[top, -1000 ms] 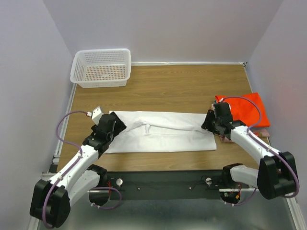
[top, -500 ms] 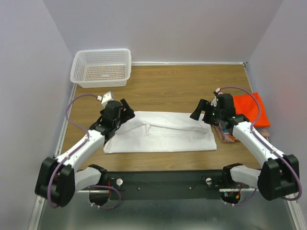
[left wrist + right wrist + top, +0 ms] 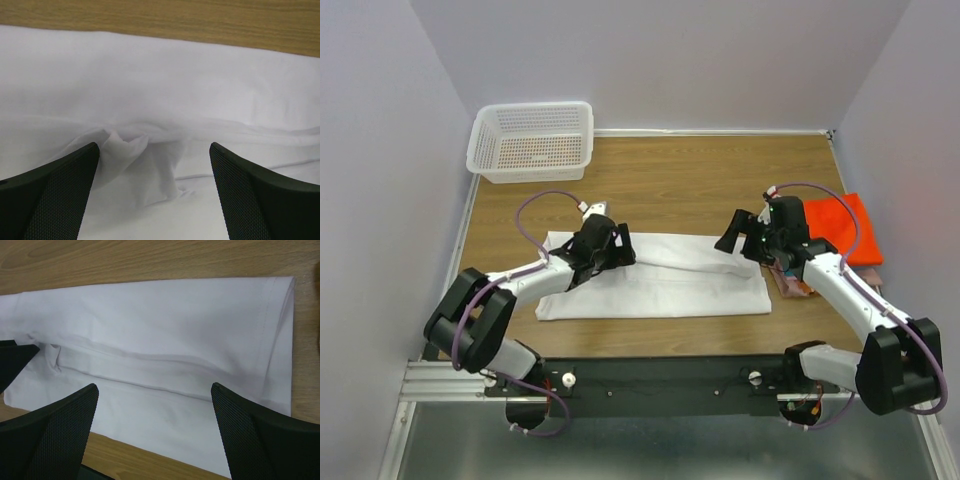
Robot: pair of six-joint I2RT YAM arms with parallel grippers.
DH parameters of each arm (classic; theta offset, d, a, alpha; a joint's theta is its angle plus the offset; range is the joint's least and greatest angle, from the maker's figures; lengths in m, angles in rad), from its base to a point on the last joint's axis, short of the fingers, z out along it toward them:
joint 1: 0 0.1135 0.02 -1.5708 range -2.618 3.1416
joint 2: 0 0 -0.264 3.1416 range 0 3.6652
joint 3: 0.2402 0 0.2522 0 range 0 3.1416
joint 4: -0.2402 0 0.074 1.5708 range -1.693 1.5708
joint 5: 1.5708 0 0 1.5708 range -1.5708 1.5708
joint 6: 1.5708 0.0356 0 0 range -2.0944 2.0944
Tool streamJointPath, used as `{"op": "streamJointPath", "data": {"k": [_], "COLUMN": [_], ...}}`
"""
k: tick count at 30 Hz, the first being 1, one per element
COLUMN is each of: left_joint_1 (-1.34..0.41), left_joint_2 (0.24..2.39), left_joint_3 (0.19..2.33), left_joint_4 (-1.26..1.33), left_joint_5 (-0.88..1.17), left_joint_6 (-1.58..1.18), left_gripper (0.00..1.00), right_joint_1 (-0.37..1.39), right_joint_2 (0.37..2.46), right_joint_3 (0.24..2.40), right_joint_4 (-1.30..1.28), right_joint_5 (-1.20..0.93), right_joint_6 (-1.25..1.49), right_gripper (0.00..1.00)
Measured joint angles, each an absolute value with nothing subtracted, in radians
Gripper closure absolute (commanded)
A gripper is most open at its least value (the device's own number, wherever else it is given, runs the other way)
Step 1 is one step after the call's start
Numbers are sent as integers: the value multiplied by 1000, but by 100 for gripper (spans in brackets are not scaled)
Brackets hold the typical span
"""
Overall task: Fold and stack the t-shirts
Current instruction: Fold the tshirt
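Note:
A white t-shirt (image 3: 665,278) lies folded into a long strip across the middle of the table. My left gripper (image 3: 622,246) hovers open over the strip's left part, above a bunched crease (image 3: 127,150); in the left wrist view the left gripper (image 3: 154,150) holds nothing. Above the strip's right end my right gripper (image 3: 730,232) stands open and empty, and in the right wrist view the right gripper (image 3: 154,390) looks along the shirt (image 3: 165,325). An orange-red folded t-shirt (image 3: 845,225) lies at the right edge. Pink and brown cloth (image 3: 790,281) peeks out under the right arm.
A white mesh basket (image 3: 531,140) stands at the back left corner of the wooden table (image 3: 700,180). Walls close in on the left, right and back. A black rail (image 3: 660,378) with both arm bases runs along the near edge.
My left arm has swung right, from the shirt's left end to over its left-middle. My right gripper let go of the right end, opened wide and lifted, then stayed still.

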State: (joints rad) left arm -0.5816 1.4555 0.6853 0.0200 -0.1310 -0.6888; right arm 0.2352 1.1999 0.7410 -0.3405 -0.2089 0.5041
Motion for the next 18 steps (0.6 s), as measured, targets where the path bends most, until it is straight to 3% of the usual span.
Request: {"op": "streamJointPath", "data": {"k": [10, 18], "left_joint_1": [-723, -735], "left_joint_2": [1165, 1024], "left_joint_3": [532, 518], "left_joint_4": [-96, -234], "left_joint_5": [-110, -173], "left_joint_6": [-767, -827], "left_gripper": [2, 2], "right_joint_1": [236, 235], "right_joint_2": [1133, 1131], "right_joint_3": [696, 693], "right_joint_4": [-340, -341], "right_joint_5": [-211, -217], "right_joint_6": [503, 482], "right_gripper": [0, 0]}}
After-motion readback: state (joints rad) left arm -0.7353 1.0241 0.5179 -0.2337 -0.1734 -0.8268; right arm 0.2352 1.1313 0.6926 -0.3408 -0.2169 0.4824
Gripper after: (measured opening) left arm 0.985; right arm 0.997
